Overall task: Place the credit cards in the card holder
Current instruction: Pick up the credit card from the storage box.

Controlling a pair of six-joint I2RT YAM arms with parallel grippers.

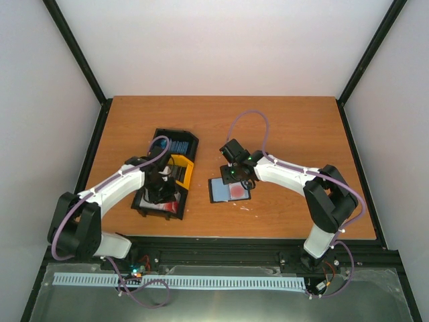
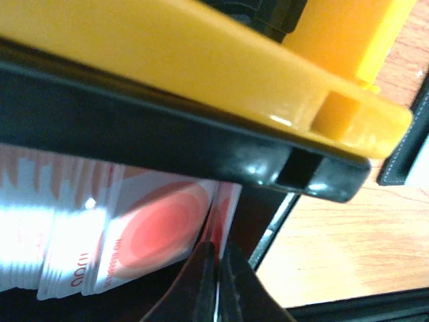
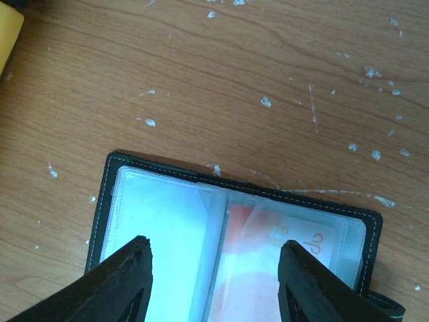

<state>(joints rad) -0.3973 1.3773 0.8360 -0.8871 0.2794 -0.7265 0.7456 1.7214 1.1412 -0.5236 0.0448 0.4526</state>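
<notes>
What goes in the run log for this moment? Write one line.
left end effector: pinching credit card in bin | right end effector: open over card holder

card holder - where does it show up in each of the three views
Top external: the card holder lies open just right of centre.
Left wrist: only a black stitched edge at the far right, probably the holder.
Right wrist: it lies open across the lower half.
Shared landmark: the yellow bin, left of the holder in every view.
</notes>
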